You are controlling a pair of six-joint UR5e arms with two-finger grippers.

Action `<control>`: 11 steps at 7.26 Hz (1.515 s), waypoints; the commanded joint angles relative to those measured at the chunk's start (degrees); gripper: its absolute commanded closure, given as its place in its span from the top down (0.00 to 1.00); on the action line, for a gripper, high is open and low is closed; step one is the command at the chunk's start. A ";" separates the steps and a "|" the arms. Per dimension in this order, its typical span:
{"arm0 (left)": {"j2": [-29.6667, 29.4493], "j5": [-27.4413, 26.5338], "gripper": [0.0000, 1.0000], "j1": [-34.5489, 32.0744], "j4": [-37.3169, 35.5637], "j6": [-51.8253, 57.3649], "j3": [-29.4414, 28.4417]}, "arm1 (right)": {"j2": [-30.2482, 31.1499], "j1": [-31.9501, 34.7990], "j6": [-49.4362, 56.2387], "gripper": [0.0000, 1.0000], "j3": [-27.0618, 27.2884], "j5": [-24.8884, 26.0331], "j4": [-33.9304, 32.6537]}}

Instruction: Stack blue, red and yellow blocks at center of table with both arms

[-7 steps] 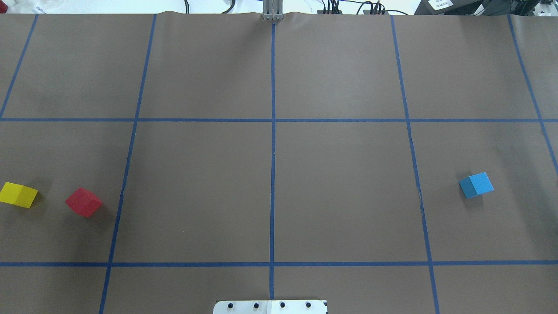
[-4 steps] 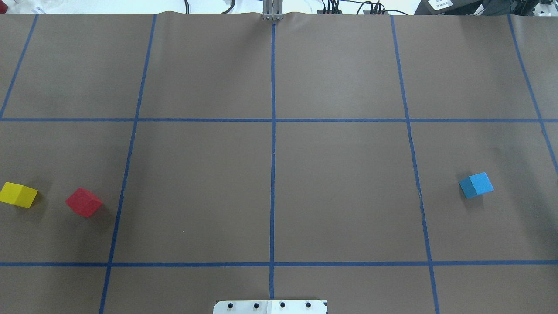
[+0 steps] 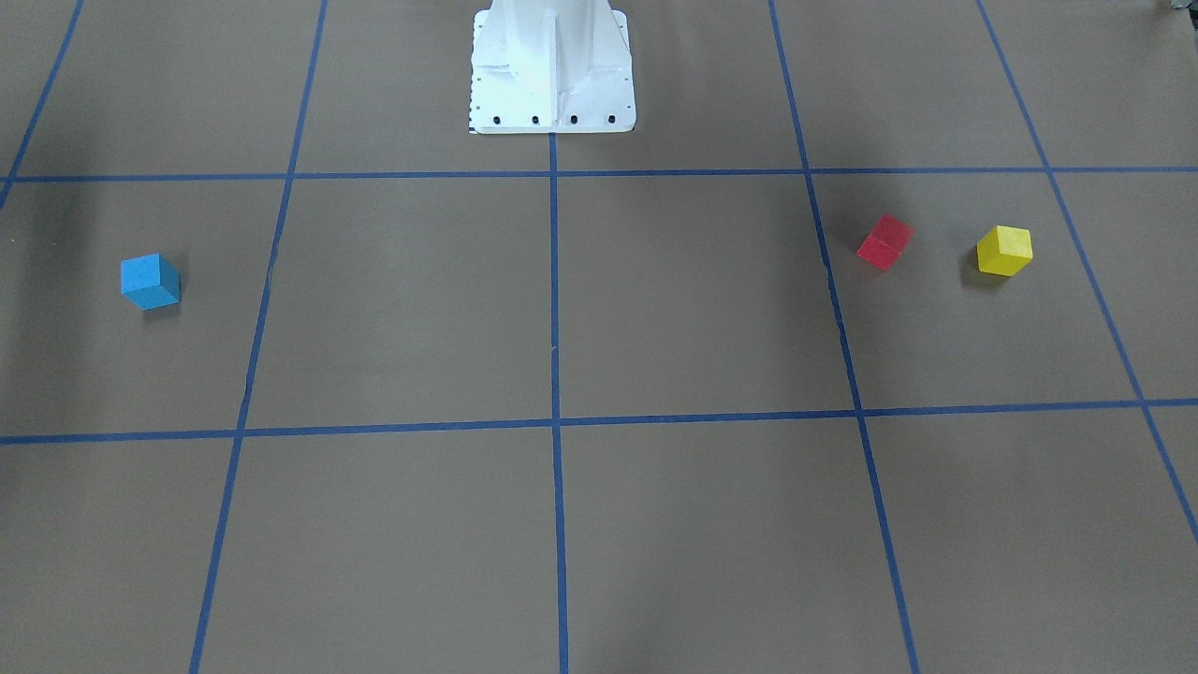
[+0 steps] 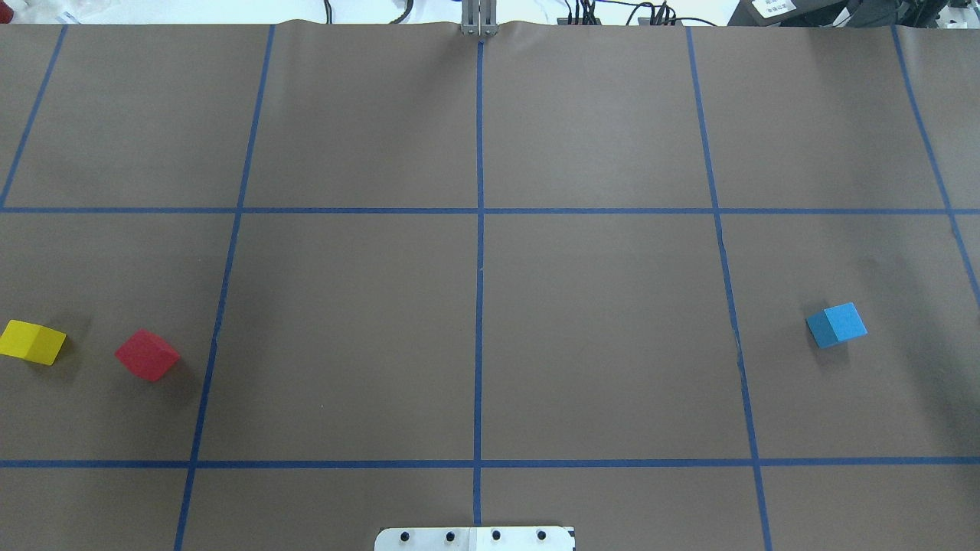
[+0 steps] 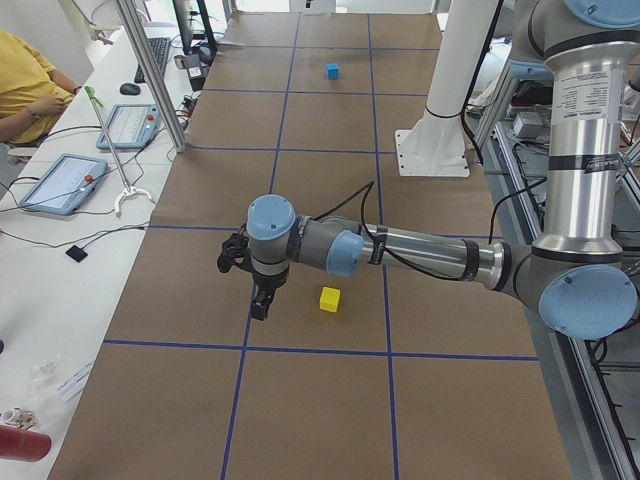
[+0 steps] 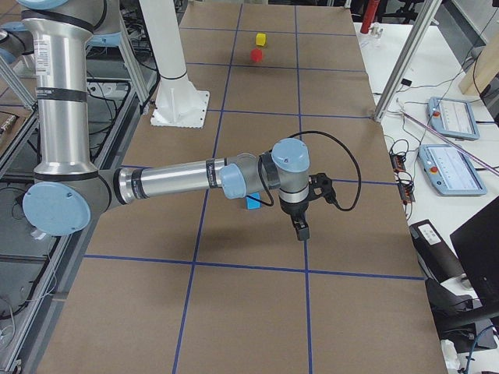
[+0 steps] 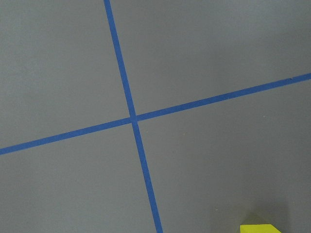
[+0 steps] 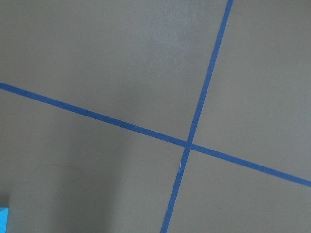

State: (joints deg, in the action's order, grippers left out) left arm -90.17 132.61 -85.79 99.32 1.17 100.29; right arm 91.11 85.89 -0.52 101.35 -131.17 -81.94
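With the blue block (image 4: 836,324) on our right of the bench (image 4: 344,321) and the red block (image 4: 147,354) and yellow block (image 4: 32,341) on our left, unstacked, each arm stretches low over its own side, left tool (image 5: 258,308) and right tool (image 6: 302,229) pointing down, and both hold nothing, though we cannot tell whether either is open.

The brown table (image 8: 97,43) fills the view. Two blue tape lines (image 8: 187,144) cross a little right of the middle. The blue block (image 8: 3,219) (only one small corner) shows at the bottom left edge.
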 commanded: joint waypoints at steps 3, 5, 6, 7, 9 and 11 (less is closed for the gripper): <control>-3.96 -5.87 1.00 -0.07 3.42 -2.12 -0.19 | 4.15 -10.59 -27.51 1.00 5.49 -1.66 16.19; -3.96 -5.79 1.00 -0.07 3.51 -2.23 0.25 | 13.52 -23.51 -41.23 1.00 12.00 8.25 23.77; -4.05 -5.87 1.00 -0.07 3.51 -2.23 0.26 | 18.01 -30.88 -49.23 1.00 12.03 15.08 32.45; -4.05 -5.87 1.00 -0.07 3.51 -2.23 0.26 | 18.75 -37.92 -54.45 1.00 11.94 22.55 34.11; -4.14 -5.87 1.00 -0.07 3.60 -2.23 0.34 | 18.15 -44.73 -55.64 1.00 7.48 29.21 39.35; -4.14 -5.79 1.00 -0.07 3.68 -2.23 0.26 | 16.66 -46.15 -55.73 1.00 6.67 29.48 40.45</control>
State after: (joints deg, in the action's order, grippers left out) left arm -94.30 126.80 -85.87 102.93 -1.05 100.62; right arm 108.68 40.97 -56.06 108.88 -102.22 -42.41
